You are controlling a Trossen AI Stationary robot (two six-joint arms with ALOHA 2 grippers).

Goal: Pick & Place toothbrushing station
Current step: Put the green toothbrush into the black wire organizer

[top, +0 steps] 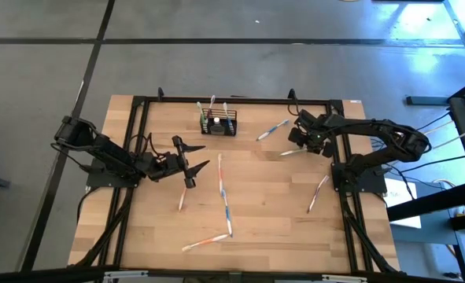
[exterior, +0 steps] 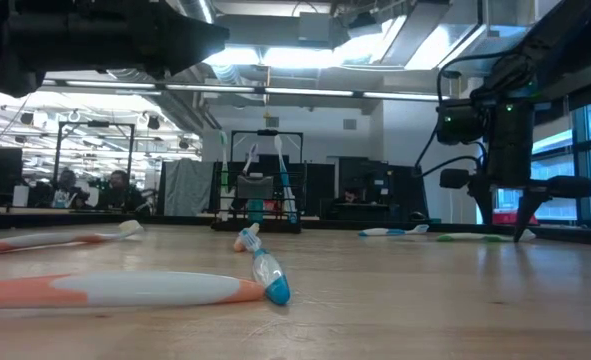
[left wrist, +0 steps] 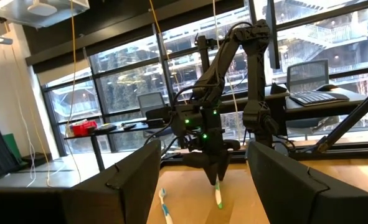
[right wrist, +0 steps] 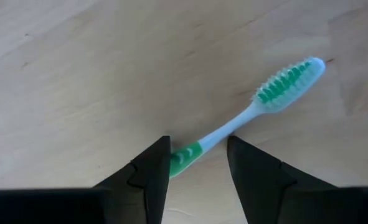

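Observation:
The toothbrushing station [top: 218, 126], a small black wire-mesh basket, stands on its base at the table's far middle, with toothbrushes upright in it [exterior: 257, 200]. A green-and-white toothbrush [right wrist: 252, 109] lies flat on the wood right of centre [top: 293, 152]. My right gripper [right wrist: 198, 140] points down over it, open, one finger on each side of the handle's green part [top: 301, 143]. My left gripper [top: 191, 163] hangs open above the table left of centre and touches nothing; its wide-spread fingers frame the left wrist view [left wrist: 199, 180]. My right gripper comes from above with its fingers across the toothbrush's handle [right wrist: 187, 157], near where the neck meets the green part. One fingertip [right wrist: 155, 165] overlaps the handle; I cannot tell whether it touches. The brush lies flat on the table.
Several loose toothbrushes lie about the table: one right of the basket [top: 273, 130], one by the right edge [top: 319, 192], a long pair in the middle [top: 224, 192], one near the front [top: 207, 241]. A black frame [top: 138, 102] rims the table.

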